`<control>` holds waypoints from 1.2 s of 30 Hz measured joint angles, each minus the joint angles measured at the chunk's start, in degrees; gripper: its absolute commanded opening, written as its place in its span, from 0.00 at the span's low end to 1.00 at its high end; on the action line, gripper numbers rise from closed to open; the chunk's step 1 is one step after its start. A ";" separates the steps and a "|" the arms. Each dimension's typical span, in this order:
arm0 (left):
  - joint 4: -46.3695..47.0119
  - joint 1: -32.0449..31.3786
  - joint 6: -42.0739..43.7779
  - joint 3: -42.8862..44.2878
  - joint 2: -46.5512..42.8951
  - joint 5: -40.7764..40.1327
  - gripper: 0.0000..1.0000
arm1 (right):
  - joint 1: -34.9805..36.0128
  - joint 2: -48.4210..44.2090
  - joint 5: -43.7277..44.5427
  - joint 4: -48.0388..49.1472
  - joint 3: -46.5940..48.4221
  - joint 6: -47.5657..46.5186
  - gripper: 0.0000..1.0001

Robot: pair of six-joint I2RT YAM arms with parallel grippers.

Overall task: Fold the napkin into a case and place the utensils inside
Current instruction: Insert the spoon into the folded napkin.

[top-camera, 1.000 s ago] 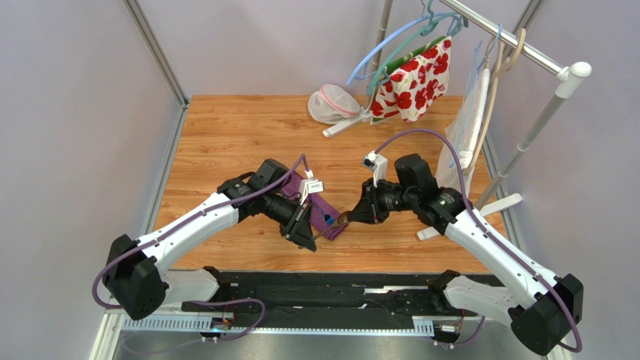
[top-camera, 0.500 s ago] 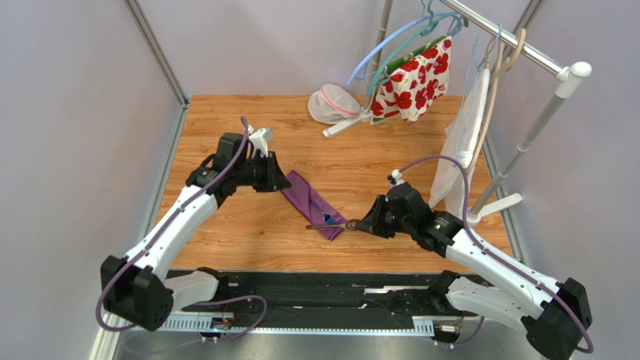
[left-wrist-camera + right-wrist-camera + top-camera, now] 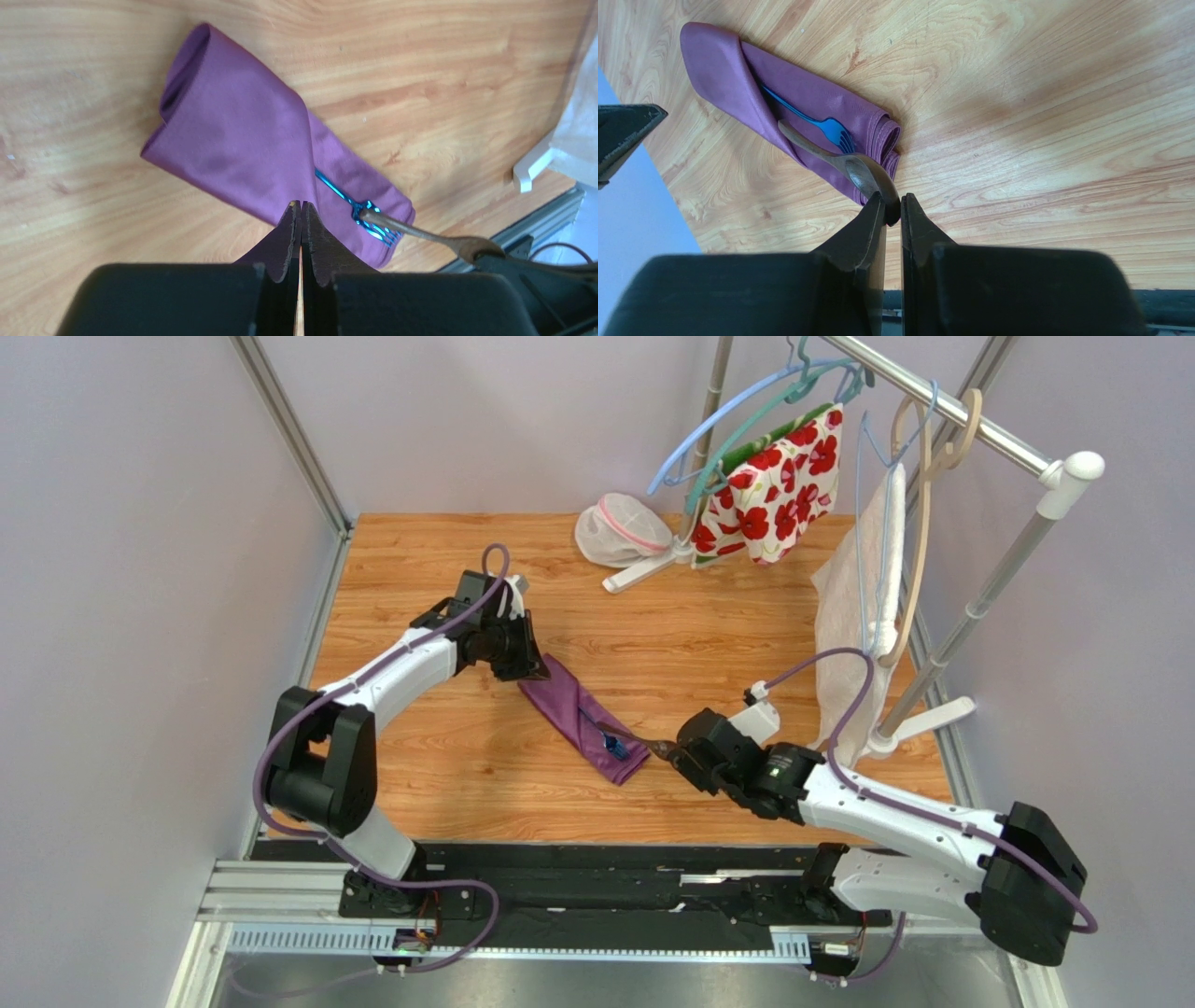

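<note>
On the table (image 3: 421,574) | case (image 3: 582,720) runs far-left to near-right | right claw (image 3: 893,204) pinches spoon (image 3: 833,158) bowl | left claw (image 3: 300,208) closed

Two arms, grippers at opposite ends of the case (image 3: 582,717).
Left arm (image 3: 400,665) reaches out with elbow bent, left gripper (image 3: 533,669) at the case's far end, jaws pressed together and empty. Right arm (image 3: 898,812) lies low, right gripper (image 3: 668,752) at the near end, pinching the spoon (image 3: 861,171) by its bowl.

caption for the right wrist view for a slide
Right gripper pinches the spoon by its bowl, its handle held above the blue fork and the folded purple napkin on the table.
</note>
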 measured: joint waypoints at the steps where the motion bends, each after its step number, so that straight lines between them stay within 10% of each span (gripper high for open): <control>1: 0.11 0.13 0.07 0.81 1.14 -0.39 0.00 | 0.81 1.03 0.96 0.09 0.28 0.94 0.00; 36: -3.67 1.25 3.89 8.26 16.11 -6.45 0.00 | 9.09 12.68 9.53 2.62 4.98 17.11 0.00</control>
